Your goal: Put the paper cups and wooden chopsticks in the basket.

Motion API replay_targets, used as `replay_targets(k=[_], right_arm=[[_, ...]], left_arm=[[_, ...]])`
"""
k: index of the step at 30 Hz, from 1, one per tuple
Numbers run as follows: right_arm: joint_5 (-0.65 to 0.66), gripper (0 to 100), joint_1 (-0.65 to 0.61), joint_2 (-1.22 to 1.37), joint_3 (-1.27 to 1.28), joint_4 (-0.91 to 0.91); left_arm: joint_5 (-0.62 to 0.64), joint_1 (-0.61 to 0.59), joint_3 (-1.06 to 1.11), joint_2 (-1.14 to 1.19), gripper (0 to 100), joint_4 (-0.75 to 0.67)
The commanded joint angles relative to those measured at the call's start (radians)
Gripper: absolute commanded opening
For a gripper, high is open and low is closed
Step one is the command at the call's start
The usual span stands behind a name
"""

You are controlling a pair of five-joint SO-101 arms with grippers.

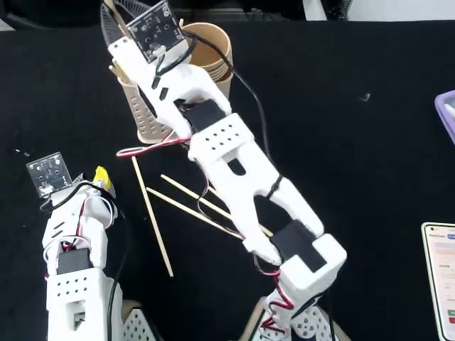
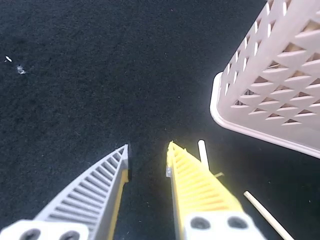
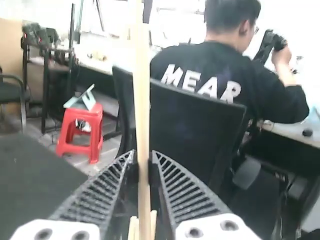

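Wooden chopstick [image 3: 142,100] pinched in R gripper [image 3: 143,170], per wrist cam.

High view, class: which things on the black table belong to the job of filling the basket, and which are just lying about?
Belonging to the job:
- pale lattice plastic basket
- stacked brown paper cups
- thin wooden chopsticks loose on the table
- one more chopstick, pinched by the right gripper

Just lying about:
- purple-rimmed object at the edge
- white-framed device with a lit screen
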Motion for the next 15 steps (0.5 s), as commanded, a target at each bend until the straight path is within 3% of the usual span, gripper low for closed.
replay_targets(k=[1,7,13,15], right_arm=[[-0.009,1.3,0.015,-0.041,0.013,0.066],[-0.011,1.8,0.023,-0.117,0.111,0.203],[-0.011,18.8,0.021,-0.209,0.133,0.239],[-0.011,18.5,0.018,-0.269,0.130,0.305]], left_arm=[[-0.008,0.005,-0.010,-0.015,13,-0.020],[-0.008,0.010,-0.010,-0.015,13,-0.020],[-0.008,0.007,-0.010,-0.015,13,-0.020],[-0.008,0.005,-0.010,-0.015,13,-0.020]])
